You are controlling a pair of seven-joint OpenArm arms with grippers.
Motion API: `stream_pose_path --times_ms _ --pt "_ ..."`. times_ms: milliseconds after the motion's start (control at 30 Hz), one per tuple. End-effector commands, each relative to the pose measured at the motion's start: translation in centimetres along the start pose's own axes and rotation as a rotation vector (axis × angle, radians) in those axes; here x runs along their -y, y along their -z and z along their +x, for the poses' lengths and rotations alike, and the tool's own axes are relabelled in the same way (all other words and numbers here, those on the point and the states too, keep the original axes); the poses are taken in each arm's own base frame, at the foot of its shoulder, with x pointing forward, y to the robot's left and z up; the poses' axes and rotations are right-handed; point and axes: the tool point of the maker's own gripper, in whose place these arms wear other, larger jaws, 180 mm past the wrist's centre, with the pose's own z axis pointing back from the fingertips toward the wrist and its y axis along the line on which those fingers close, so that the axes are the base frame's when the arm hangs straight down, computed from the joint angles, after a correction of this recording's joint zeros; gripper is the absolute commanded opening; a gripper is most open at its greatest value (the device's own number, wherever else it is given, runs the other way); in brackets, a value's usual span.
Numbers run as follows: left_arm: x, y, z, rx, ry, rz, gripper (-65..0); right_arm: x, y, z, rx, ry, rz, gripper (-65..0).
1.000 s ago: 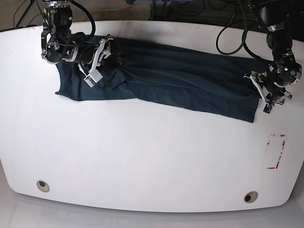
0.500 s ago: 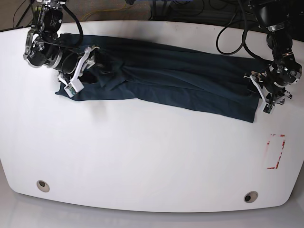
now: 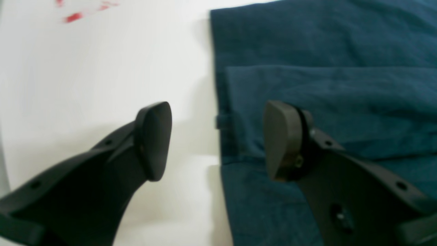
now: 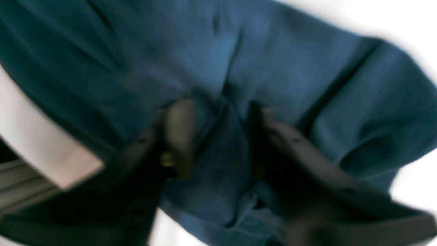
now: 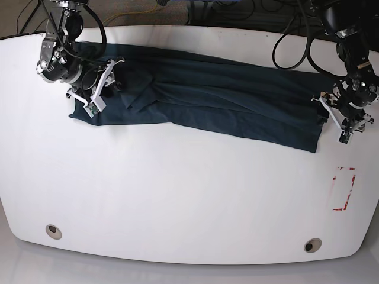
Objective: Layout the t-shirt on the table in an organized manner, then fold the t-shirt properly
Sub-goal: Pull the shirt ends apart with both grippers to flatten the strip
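Note:
The dark teal t-shirt [image 5: 225, 97] lies stretched in a long band across the far half of the white table [image 5: 177, 195]. My right gripper [image 5: 102, 86] is over the shirt's left end. In the blurred right wrist view a ridge of the t-shirt [image 4: 273, 61] shows through the gap of this right gripper [image 4: 222, 136], which is still closing. My left gripper [image 5: 333, 120] stands open at the shirt's right end. In the left wrist view the left gripper [image 3: 218, 140] straddles the edge of the t-shirt [image 3: 324, 68], one finger over bare table [image 3: 85, 68].
A red tape rectangle [image 5: 343, 189] marks the table near the right edge, with red tape [image 3: 73, 17] also in the left wrist view. Two grommet holes [image 5: 53, 231] [image 5: 312, 245] sit near the front edge. Cables hang behind the table's back edge.
My right gripper has slid left from the shirt's bunched folds to its left end and narrowed above the cloth. My left gripper has shifted slightly right, still open.

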Motion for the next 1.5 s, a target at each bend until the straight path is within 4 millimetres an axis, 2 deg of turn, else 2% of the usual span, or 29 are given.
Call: stream_pose_path --times_ms 0,67,133,300,533,733,933,1233,1367,1467 --pt "-1.4 -0.9 1.8 0.076 -0.022 0.026 -25.8 1.0 0.3 0.5 0.012 -0.004 -0.016 -51.8" --pt "-2.1 -1.4 1.9 0.095 -0.057 0.036 -25.8 1.1 1.3 -0.4 -0.012 0.011 -0.009 -54.4" --pt "-2.8 -1.8 1.8 0.111 -0.086 0.051 -25.8 1.3 2.1 -1.2 -0.027 0.029 -0.006 -53.7" --pt "-4.7 -3.0 1.7 0.153 -0.157 0.088 -25.6 1.6 4.2 -1.9 -0.031 0.060 0.016 -53.1" --pt "-5.2 -3.6 1.8 0.197 -0.230 0.074 -25.4 2.6 6.3 -2.2 -0.034 0.098 0.027 -53.1" --pt "-4.5 -3.1 0.3 0.128 -0.272 0.026 -25.3 3.7 6.7 -1.4 -0.031 0.084 -0.001 -53.1" --pt "-5.3 -3.1 -2.0 0.116 -0.402 0.010 -25.1 3.9 6.6 -1.1 -0.032 0.074 -0.008 -53.1" --pt "-6.2 -2.6 -6.0 0.058 -0.538 0.009 -12.4 3.9 6.7 -1.2 -0.034 0.074 -0.008 -53.3" --pt "-5.7 -1.8 -7.0 0.021 -0.551 -0.021 -11.8 3.9 6.7 -1.2 -0.034 0.076 -0.007 -53.3" --pt "-5.3 -1.2 -6.6 0.026 -0.560 -0.047 -11.9 3.8 6.7 -1.3 -0.036 0.076 -0.006 -53.3"
